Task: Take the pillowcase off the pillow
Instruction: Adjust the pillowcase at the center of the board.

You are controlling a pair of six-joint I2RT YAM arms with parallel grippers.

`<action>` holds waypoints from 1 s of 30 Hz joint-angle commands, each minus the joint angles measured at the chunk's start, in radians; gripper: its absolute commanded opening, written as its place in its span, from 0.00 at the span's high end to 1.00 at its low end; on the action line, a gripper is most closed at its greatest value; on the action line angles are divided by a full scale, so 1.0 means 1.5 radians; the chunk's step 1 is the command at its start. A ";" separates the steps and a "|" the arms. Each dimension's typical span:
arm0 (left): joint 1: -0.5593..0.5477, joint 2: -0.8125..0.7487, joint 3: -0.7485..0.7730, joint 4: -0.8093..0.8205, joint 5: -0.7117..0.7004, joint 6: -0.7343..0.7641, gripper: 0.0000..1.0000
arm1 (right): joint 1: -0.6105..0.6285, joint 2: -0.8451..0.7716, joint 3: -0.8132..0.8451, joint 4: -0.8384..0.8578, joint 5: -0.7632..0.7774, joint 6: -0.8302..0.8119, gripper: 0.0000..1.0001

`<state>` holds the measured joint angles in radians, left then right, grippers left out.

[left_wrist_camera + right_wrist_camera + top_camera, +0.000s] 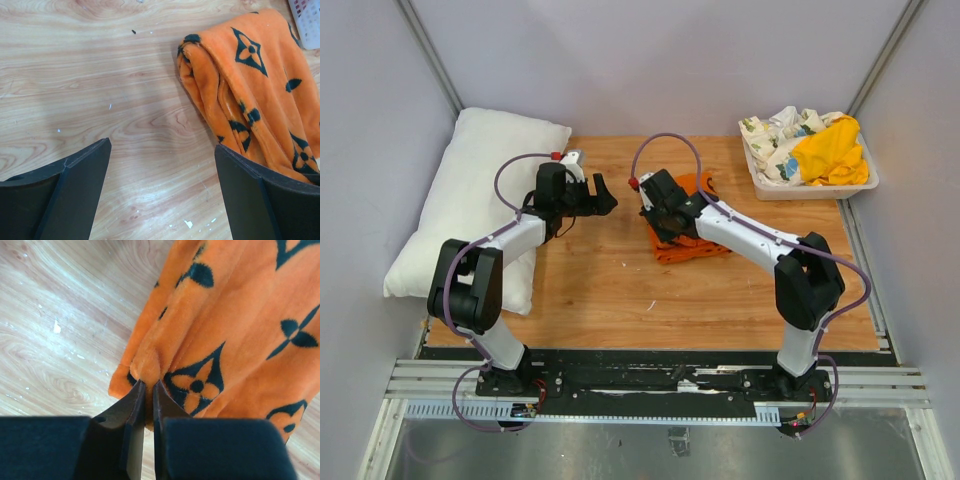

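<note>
Pillowcase (240, 315), plush orange fleece in soft rumpled folds

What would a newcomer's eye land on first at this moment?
The bright orange pillowcase with black flower motifs, bunched in the middle of the table, with the right gripper pinched shut on a fold at its edge. Next comes the bare white pillow along the table's left side, already out of its cover. The left gripper hangs open beside the fabric, holding nothing.
</note>
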<state>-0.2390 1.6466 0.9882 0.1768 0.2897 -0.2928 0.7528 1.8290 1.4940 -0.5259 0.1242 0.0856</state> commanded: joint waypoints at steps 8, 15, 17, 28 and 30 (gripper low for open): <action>-0.001 0.003 -0.004 0.010 0.016 0.002 0.11 | -0.010 -0.046 -0.145 0.019 -0.071 0.042 0.81; -0.001 0.006 -0.004 0.010 0.021 0.000 0.11 | -0.010 -0.096 -0.149 0.077 -0.140 0.036 0.18; -0.001 0.004 -0.005 0.009 0.020 0.000 0.11 | -0.012 -0.117 -0.132 0.095 -0.161 0.023 0.00; -0.001 -0.006 -0.014 0.009 0.004 0.005 0.11 | -0.204 -0.110 -0.106 0.389 -0.370 0.193 0.02; -0.001 -0.008 -0.016 0.008 0.000 0.007 0.11 | -0.207 -0.087 -0.095 0.408 -0.308 0.172 0.02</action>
<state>-0.2390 1.6470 0.9821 0.1776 0.3061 -0.2935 0.4713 1.6379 1.3323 -0.0734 -0.3500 0.2836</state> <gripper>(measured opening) 0.894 0.983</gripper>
